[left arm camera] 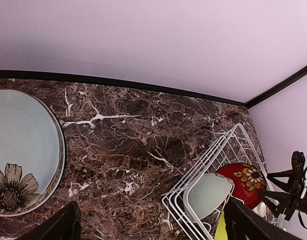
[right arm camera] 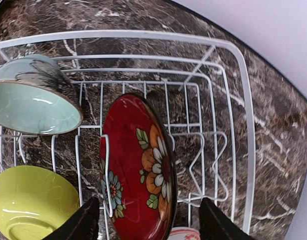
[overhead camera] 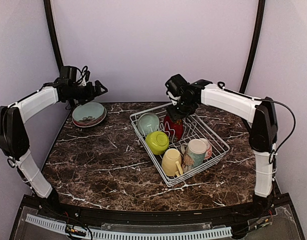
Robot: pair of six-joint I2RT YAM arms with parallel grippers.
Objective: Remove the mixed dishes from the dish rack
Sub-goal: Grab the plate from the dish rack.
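The white wire dish rack (overhead camera: 213, 157) stands right of centre on the marble table. It holds a pale teal bowl (overhead camera: 148, 122), a red flowered bowl (overhead camera: 172, 126) on edge, a lime bowl (overhead camera: 157, 142), a yellow mug (overhead camera: 171, 161) and a cream patterned mug (overhead camera: 195, 152). My right gripper (right arm camera: 151, 225) hangs over the red flowered bowl (right arm camera: 138, 170), one finger on each side of it, jaws apart, no contact visible. My left gripper (left arm camera: 153, 230) is open and empty above the table, right of a pale green flowered plate (left arm camera: 23, 150).
The pale green plate tops a small stack of dishes (overhead camera: 88, 114) at the back left. A pinkish dish (overhead camera: 207, 147) lies behind the cream mug. Purple walls close in the back and both sides. Bare marble (overhead camera: 103, 160) spreads in front of the stack.
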